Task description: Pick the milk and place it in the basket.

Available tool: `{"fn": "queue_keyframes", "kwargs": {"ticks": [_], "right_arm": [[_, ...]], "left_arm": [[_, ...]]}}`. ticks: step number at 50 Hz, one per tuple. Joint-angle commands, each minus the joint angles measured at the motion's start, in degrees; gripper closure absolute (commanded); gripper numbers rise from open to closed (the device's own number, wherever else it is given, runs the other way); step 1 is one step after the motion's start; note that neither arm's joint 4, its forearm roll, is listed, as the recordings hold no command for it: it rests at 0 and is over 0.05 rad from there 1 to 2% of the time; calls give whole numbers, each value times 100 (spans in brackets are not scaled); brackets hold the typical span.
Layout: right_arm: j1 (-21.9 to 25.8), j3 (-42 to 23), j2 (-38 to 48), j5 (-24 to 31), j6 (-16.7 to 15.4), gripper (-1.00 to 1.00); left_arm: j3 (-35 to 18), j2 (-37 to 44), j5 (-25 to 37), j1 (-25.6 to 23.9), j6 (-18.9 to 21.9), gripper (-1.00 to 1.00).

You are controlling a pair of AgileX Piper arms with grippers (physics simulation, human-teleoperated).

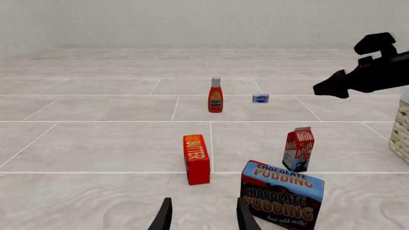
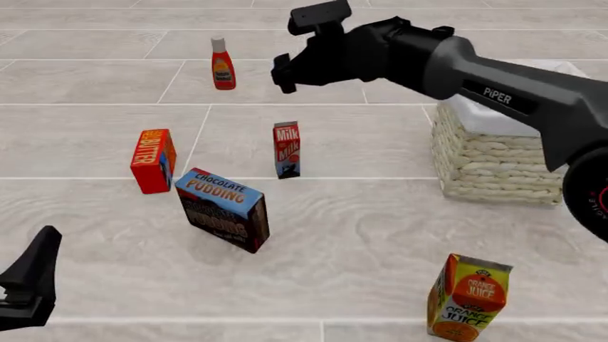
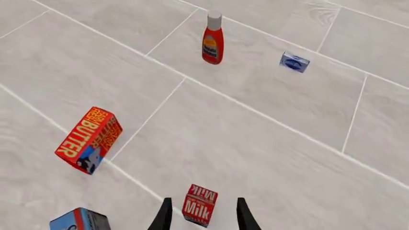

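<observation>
The slim red-topped milk carton (image 2: 287,149) stands centrally. The red-orange butter box (image 2: 153,160) lies left of it and the pale woven wicker basket (image 2: 494,160) right. The blue chocolate pudding box (image 2: 223,209) sits nearer, the red sauce bottle (image 2: 222,64) beyond.

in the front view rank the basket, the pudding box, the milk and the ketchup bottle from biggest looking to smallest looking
1. basket, though the right arm hides part of it
2. pudding box
3. milk
4. ketchup bottle

The milk and the ketchup bottle look close in height; the bottle stands farther from the camera, so their real order is unsure.
</observation>
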State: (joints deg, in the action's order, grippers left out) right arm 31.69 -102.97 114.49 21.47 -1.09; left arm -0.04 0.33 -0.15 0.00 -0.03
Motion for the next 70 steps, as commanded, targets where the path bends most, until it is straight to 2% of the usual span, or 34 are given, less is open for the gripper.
{"fn": "queue_keyframes", "kwargs": {"ticks": [1,5,23,45,70], "right_arm": [[180,-829,616,459,197,-100],[185,-1040,823,541,330,-100],[23,-1775,1682,777,416,-100],[63,-1874,2074,727,538,-100],[-15,-1538,2253,444,601,-100]], "left_arm": [[0,-1,1,-1,0,-100],[0,-5,4,-1,1,-100],[2,-7,0,0,0,-100],[1,-8,7,-2,1,-100],[3,-19,19,-2,1,-100]]}}
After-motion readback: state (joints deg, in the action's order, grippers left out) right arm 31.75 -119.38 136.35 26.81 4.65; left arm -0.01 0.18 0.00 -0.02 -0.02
